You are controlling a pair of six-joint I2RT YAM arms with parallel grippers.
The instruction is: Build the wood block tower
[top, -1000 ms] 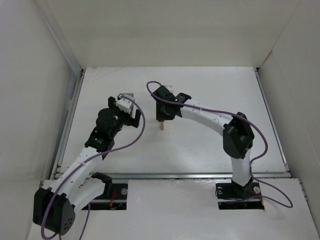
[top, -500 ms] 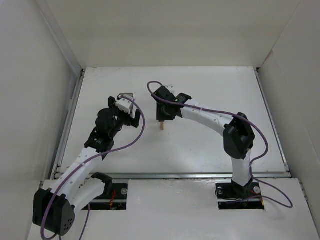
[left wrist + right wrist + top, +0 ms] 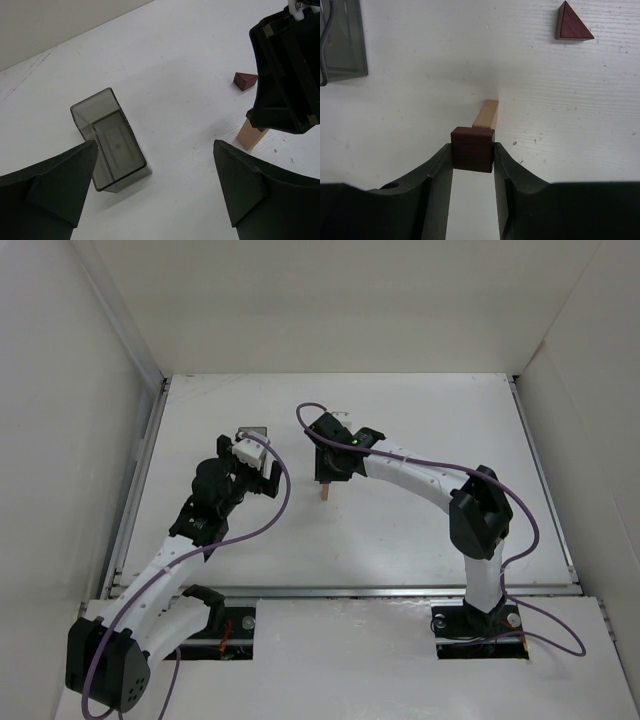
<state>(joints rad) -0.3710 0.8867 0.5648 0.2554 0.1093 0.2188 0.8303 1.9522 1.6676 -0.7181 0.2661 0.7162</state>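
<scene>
A slim light tan block (image 3: 326,491) stands upright mid-table; it also shows in the left wrist view (image 3: 252,135) and the right wrist view (image 3: 486,114). My right gripper (image 3: 473,150) is shut on a dark reddish-brown square block (image 3: 473,149) and holds it at the top of the tan block; whether they touch I cannot tell. A reddish-brown triangular block (image 3: 572,25) lies apart on the table, also seen in the left wrist view (image 3: 245,80). My left gripper (image 3: 155,192) is open and empty, above the table to the left of the tan block.
A dark translucent rectangular bin (image 3: 111,139) lies on the table by the left gripper, also in the top view (image 3: 252,432) and at the right wrist view's left edge (image 3: 342,40). White walls enclose the table on three sides.
</scene>
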